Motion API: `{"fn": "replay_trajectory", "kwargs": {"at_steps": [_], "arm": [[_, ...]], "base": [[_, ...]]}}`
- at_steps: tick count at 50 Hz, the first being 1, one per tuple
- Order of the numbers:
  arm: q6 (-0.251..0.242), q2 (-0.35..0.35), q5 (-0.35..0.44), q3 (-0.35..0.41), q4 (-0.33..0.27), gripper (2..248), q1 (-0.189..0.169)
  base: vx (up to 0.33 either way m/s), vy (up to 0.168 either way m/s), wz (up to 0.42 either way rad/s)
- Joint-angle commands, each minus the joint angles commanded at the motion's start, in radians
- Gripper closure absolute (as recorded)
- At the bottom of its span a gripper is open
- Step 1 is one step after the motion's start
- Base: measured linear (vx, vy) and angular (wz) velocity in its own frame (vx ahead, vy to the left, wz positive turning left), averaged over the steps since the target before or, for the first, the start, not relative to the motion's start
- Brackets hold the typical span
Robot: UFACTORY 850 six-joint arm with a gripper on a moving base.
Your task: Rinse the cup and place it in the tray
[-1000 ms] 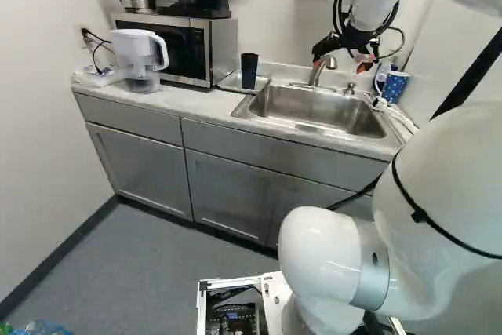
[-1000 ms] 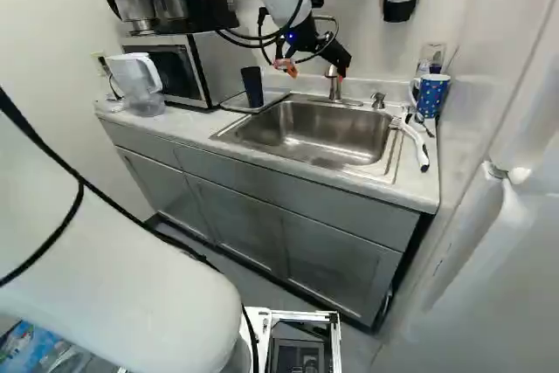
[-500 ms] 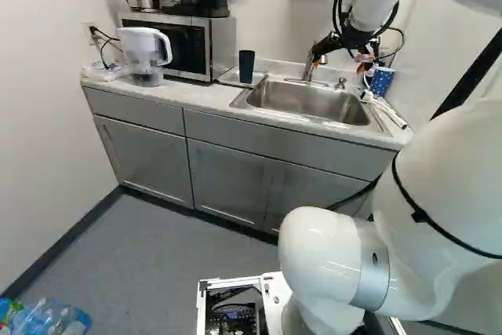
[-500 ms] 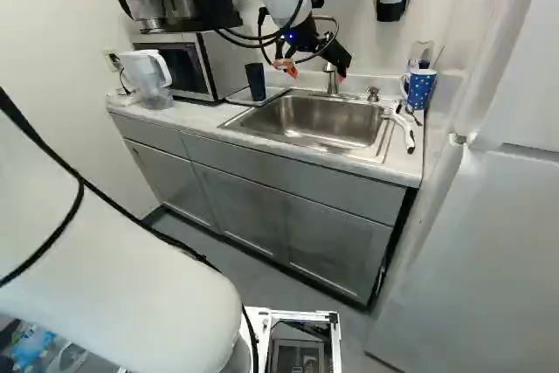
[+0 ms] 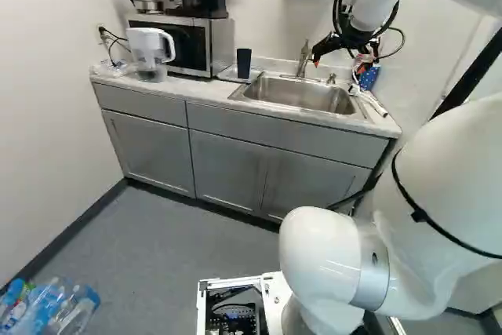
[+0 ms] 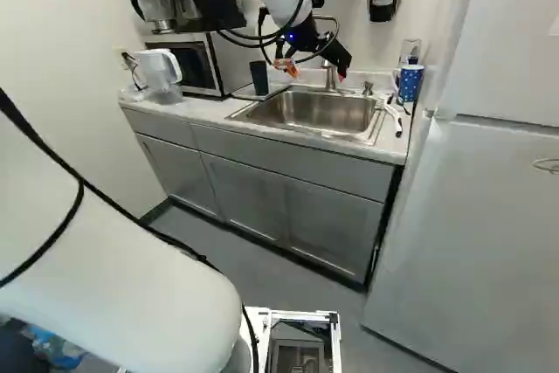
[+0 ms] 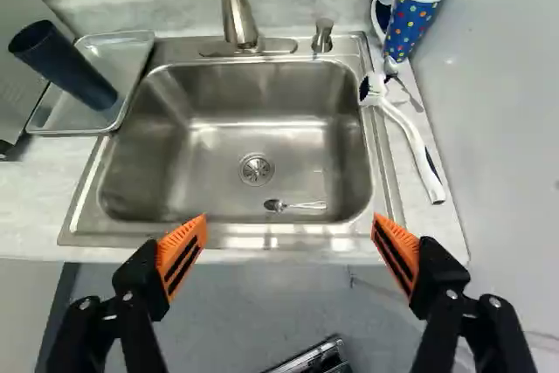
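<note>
The dark cup [image 7: 72,72] is standing upright in the metal tray [image 7: 133,48], which is lying just left of the sink [image 7: 157,168] in the left base view. The sink is holding a small spoon [image 7: 297,205] near its drain. At the opposite side of the sink from the tray, a blue dotted mug [image 7: 409,28] is standing and a white brush [image 7: 407,133] is lying on the table [image 7: 35,207]. The faucet [image 7: 236,6] and a pump [image 7: 322,37] are rising along the sink's back edge. Beyond the tray from the sink, a microwave [image 5: 184,49] and a pitcher [image 5: 147,54] are standing. The arm is reaching forward, and its hand [image 5: 340,59] is hanging above the sink's front side, angling ahead and down. In the wrist view the fingers are standing wide apart, gripping nothing, with the sink lying ahead of them.
</note>
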Motion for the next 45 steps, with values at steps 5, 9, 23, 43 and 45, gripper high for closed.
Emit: {"fn": "replay_trajectory", "kwargs": {"at_steps": [5,9,23,43,45], "arm": [[0.0,0.0,0.0,0.0,0.0,3,0.0],[0.0,0.0,0.0,0.0,0.0,3,0.0],[0.0,0.0,0.0,0.0,0.0,3,0.0],[0.0,0.0,0.0,0.0,0.0,3,0.0],[0.0,0.0,0.0,0.0,0.0,3,0.0]], "base": [[-0.182,0.039,0.005],[-0.178,0.041,0.011],[-0.187,0.048,0.01],[-0.186,0.04,0.014],[-0.154,0.037,0.022]]}}
